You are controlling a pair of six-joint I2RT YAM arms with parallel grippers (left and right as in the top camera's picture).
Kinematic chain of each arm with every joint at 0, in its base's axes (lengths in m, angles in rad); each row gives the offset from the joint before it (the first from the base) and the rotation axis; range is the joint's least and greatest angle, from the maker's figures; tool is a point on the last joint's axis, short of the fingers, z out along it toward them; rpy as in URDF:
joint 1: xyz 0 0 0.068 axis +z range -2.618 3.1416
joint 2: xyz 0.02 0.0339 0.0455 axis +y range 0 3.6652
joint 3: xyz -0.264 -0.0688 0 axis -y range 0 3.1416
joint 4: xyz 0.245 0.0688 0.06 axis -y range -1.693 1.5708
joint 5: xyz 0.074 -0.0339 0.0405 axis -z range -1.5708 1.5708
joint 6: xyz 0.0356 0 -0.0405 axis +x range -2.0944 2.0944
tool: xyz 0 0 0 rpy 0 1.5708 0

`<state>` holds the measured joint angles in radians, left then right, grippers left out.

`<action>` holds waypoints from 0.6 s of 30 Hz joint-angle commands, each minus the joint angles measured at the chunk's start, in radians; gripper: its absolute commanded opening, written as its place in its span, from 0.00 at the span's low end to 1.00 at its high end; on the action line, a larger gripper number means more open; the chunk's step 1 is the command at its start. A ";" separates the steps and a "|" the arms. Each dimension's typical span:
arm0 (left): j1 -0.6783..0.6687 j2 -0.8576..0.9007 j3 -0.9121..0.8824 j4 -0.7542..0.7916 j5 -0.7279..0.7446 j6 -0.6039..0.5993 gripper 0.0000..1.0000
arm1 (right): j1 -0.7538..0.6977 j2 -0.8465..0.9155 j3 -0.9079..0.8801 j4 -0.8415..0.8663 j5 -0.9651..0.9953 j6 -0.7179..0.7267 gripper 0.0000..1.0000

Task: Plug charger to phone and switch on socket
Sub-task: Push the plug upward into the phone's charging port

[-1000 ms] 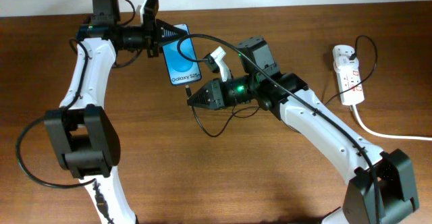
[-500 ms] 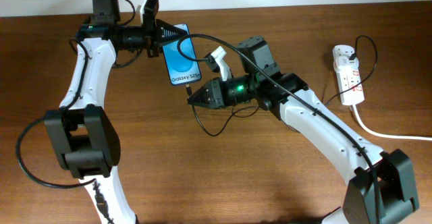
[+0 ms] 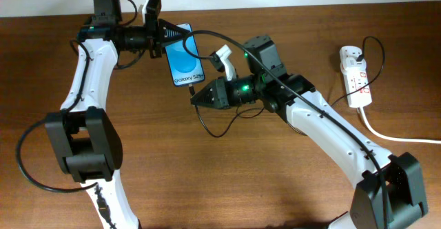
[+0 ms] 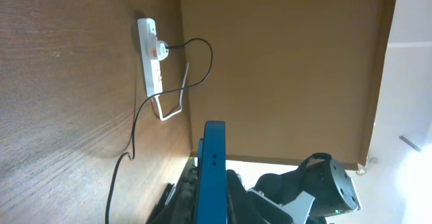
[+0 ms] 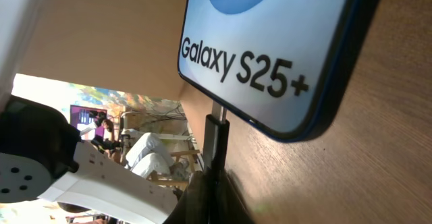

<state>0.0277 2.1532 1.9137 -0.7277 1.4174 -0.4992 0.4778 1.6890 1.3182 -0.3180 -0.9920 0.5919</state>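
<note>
The phone (image 3: 185,61) has a bright blue screen and is held tilted above the table, my left gripper (image 3: 164,38) shut on its top end. In the left wrist view the phone (image 4: 213,166) shows edge-on between the jaws of the left gripper (image 4: 213,207). My right gripper (image 3: 196,96) is shut on the charger plug (image 5: 216,131). The plug's tip meets the bottom edge of the phone (image 5: 270,42) below the "Galaxy S25+" text. I cannot tell how deep it sits. The charger cable (image 3: 219,131) loops below the right gripper (image 5: 214,193). The white socket (image 3: 356,76) lies at the far right.
A thick white cord (image 3: 393,136) runs from the socket towards the right edge. In the left wrist view, a thin black cable (image 4: 135,126) leads from the socket (image 4: 152,62) across the brown table (image 3: 227,187). A wall borders the table's far edge.
My right gripper has moved slightly up towards the phone's bottom edge with the plug in it. The left gripper and the phone have stayed still.
</note>
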 commanded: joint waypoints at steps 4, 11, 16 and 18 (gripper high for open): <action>-0.008 -0.010 0.010 -0.006 0.080 0.000 0.00 | -0.040 0.004 0.008 0.040 0.040 0.001 0.04; -0.042 -0.010 0.010 -0.005 0.079 -0.001 0.00 | -0.040 0.005 0.008 0.053 0.059 0.012 0.04; -0.062 -0.010 0.010 -0.006 0.079 -0.002 0.00 | -0.040 0.005 0.008 0.044 0.063 0.011 0.04; -0.063 -0.010 0.010 -0.006 0.079 -0.010 0.00 | -0.040 0.005 0.008 0.039 0.063 0.008 0.04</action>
<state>0.0029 2.1532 1.9144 -0.7162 1.4117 -0.4992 0.4698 1.6890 1.3151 -0.3096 -1.0225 0.6056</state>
